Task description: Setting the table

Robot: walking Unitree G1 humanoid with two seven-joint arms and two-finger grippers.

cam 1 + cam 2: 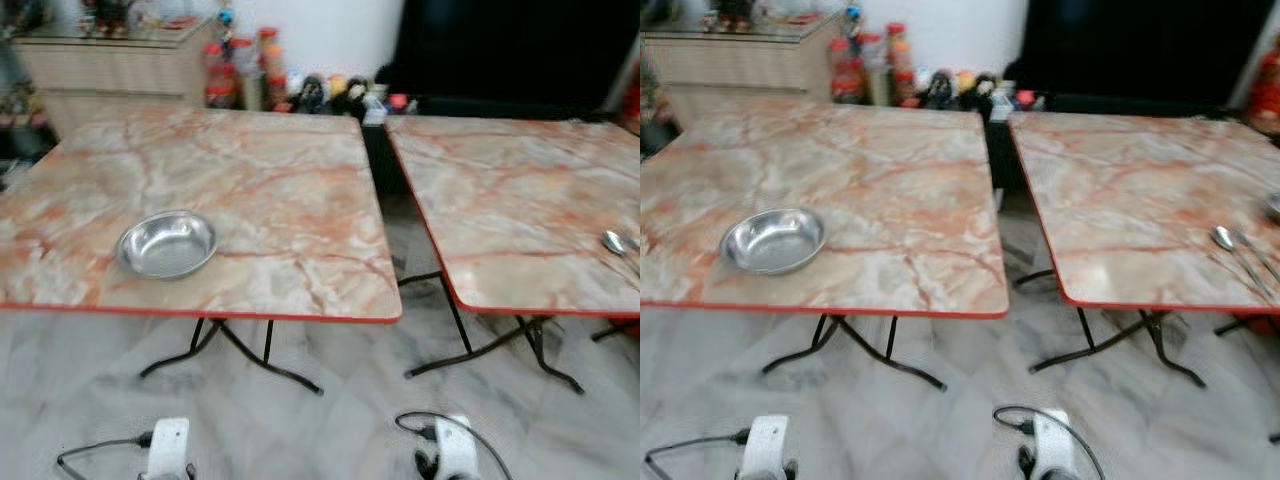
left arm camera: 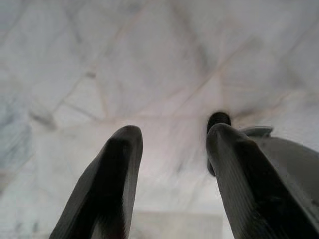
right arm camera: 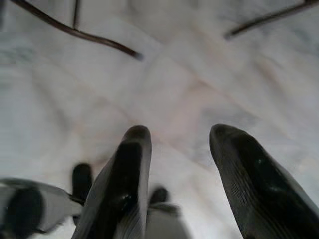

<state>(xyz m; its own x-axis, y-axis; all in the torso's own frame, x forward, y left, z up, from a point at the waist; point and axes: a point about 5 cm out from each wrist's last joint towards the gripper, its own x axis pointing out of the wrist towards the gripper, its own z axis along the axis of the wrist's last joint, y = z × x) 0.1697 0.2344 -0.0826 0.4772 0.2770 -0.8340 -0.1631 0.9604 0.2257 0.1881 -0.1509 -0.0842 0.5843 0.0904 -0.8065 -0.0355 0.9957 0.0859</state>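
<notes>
Left eye view: two folding tables with pink-veined marble-look tops and red edging stand side by side, a narrow gap between them. On the left surface a shiny steel bowl sits upright near the front edge. On the right surface a spoon lies at the far right. Behind the tables, bottles and jars crowd the floor beside a pale cabinet; their labels are too blurred to read. Both white arms hang low over the marbled floor.

Right eye view: the same scene; here two spoons can be made out lying close together on the right surface.

Left wrist view: the left gripper points down at the floor, its fingers apart and holding nothing.

Right wrist view: the right gripper also hangs above the floor, fingers spread and empty, with black table legs beyond.
</notes>
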